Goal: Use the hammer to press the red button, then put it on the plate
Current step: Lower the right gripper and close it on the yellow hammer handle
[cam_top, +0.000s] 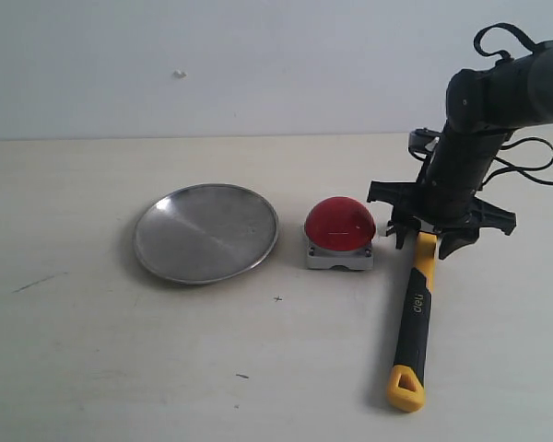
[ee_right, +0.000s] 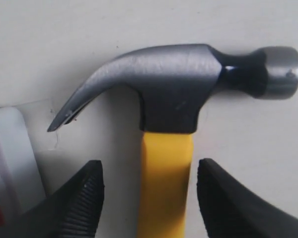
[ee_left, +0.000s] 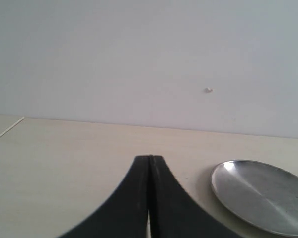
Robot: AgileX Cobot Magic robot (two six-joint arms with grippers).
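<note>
Currently the right gripper (cam_top: 427,238) sits low over the hammer (cam_top: 413,313) at the right of the exterior frame. Its jaws are apart, straddling the yellow neck just below the head, and not yet closed on it. The hammer lies flat on the table (cam_top: 92,368). Its long axis runs from the head, under the gripper, down toward the lower right of the frame, with the yellow loop at the far end. The red button (cam_top: 340,224) stands just left of the head, near but apart. The plate (cam_top: 205,232) lies left of the button, also apart. The right arm is plainly the nearer one; the left gripper (ee_left: 150,166) does not appear in the exterior frame.

The right wrist view adds what the exterior view hides. The handle is between the two ribbed fingers (ee_right: 84,198), nearer the right-hand one, with a gap on each side. The claw points toward the button's pale base and the striking face points away. The left wrist view shows its fingers pressed together, holding nothing, with the plate at lower right. Judgement: closing squarely should catch the neck.
</note>
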